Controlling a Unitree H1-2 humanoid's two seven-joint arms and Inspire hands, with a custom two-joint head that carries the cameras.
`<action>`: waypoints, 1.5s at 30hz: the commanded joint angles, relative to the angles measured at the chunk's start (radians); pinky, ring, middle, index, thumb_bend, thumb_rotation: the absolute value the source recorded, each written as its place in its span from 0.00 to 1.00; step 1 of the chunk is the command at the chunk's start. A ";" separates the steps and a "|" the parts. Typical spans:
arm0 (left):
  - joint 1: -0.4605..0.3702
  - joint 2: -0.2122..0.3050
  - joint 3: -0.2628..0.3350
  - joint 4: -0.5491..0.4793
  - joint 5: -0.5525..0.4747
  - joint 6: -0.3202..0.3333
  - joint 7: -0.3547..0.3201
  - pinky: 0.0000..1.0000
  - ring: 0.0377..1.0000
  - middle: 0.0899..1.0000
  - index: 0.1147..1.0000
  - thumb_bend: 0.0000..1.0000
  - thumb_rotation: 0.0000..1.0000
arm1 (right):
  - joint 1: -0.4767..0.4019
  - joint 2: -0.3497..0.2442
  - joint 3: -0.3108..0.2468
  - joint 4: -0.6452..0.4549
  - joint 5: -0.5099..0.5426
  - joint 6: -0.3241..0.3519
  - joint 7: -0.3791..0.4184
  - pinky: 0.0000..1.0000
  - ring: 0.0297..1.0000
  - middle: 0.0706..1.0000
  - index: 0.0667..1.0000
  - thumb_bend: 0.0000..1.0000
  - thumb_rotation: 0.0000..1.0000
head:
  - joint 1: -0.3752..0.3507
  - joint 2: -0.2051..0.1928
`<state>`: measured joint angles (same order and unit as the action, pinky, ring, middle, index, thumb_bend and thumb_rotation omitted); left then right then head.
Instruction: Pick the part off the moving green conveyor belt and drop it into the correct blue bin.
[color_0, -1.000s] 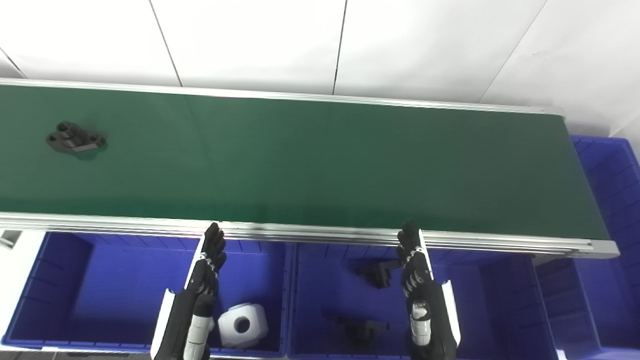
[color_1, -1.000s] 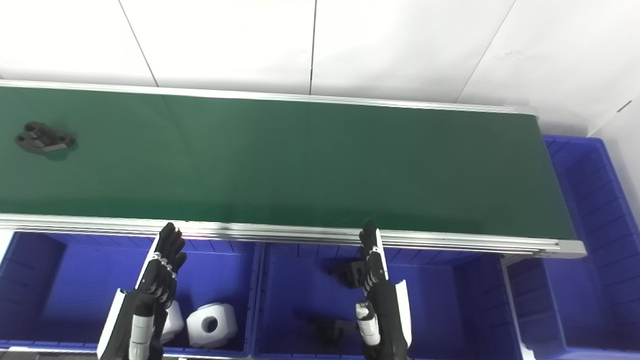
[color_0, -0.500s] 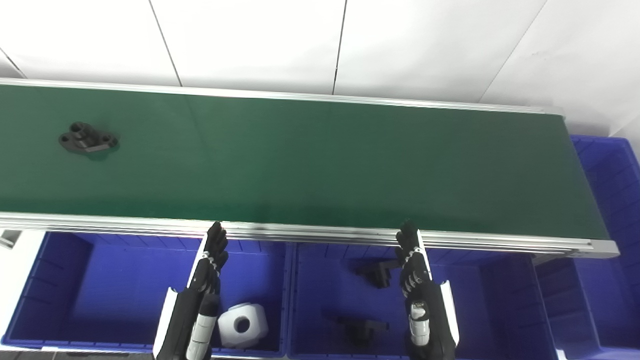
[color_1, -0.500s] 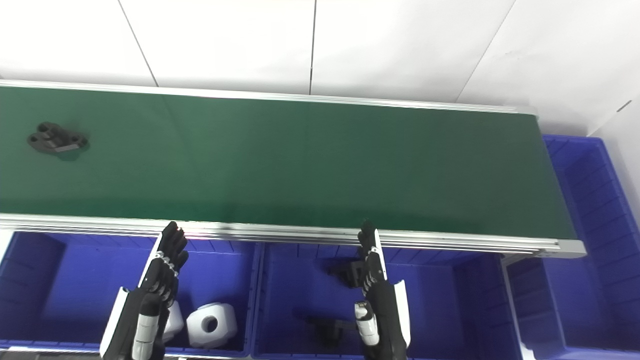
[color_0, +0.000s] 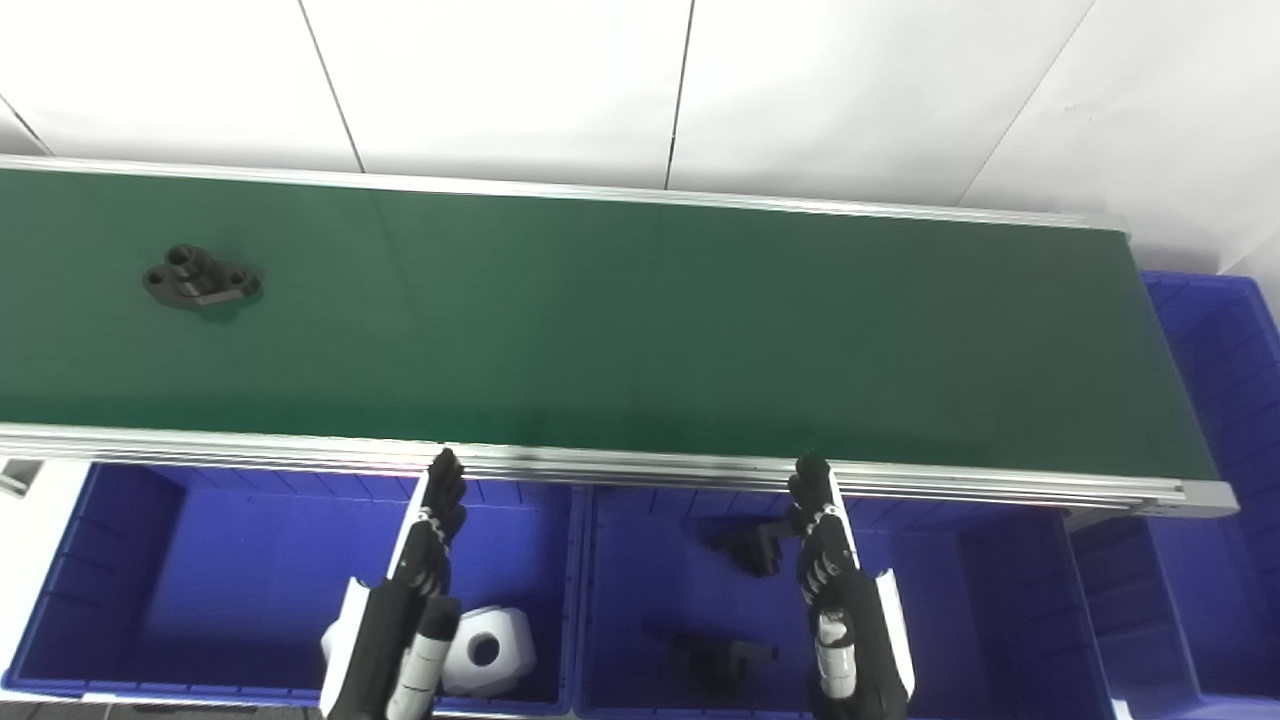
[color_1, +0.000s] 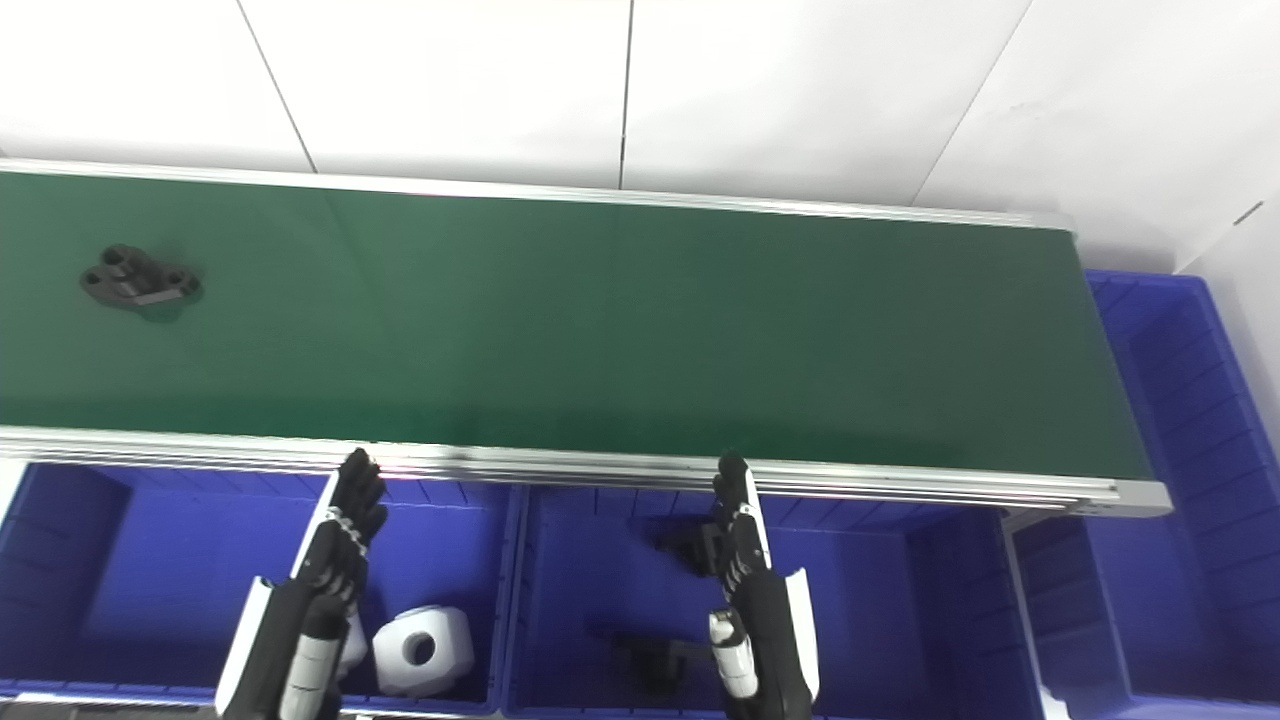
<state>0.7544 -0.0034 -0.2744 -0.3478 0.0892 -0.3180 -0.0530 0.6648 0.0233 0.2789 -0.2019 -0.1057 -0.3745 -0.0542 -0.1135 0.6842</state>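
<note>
A black flanged part (color_0: 201, 284) lies on the green conveyor belt (color_0: 640, 320) at the far left. My left hand (color_0: 430, 545) hovers open over the left blue bin (color_0: 200, 580), fingers stretched toward the belt's near rail. My right hand (color_0: 825, 550) is open over the middle blue bin (color_0: 960, 600), fingers also pointing at the rail. Both hands are empty and far from the part.
The left bin holds white parts (color_0: 485, 650). Two black parts (color_0: 745, 545) (color_0: 722, 660) lie in the middle bin. Another blue bin (color_0: 1225, 400) stands past the belt's right end. A white wall rises behind the belt.
The black part has ridden the belt to the right. My left hand has shifted right and slightly down; my right hand has dropped back a little toward me.
</note>
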 joint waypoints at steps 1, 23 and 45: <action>-0.006 -0.014 -0.009 -0.002 0.027 -0.055 0.013 1.00 1.00 1.00 1.00 0.70 0.96 | -0.002 -0.006 -0.004 -0.008 0.018 -0.065 0.010 1.00 1.00 1.00 1.00 0.90 1.00 | 0.016 -0.022; -0.050 -0.066 -0.044 0.130 0.110 -0.149 0.096 1.00 1.00 1.00 1.00 0.64 0.98 | -0.046 -0.049 -0.057 0.077 0.096 -0.095 0.043 1.00 1.00 1.00 1.00 0.90 1.00 | 0.164 -0.099; -0.116 -0.049 -0.146 0.247 0.183 -0.151 0.269 1.00 1.00 1.00 1.00 0.62 1.00 | -0.078 -0.060 -0.133 0.149 0.187 -0.095 0.131 1.00 1.00 1.00 1.00 0.90 0.98 | 0.267 -0.196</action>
<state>0.6444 -0.0172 -0.3764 -0.0975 0.2477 -0.4292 0.1875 0.5884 -0.0402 0.1517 -0.0373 0.0699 -0.4062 0.0585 0.1549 0.4847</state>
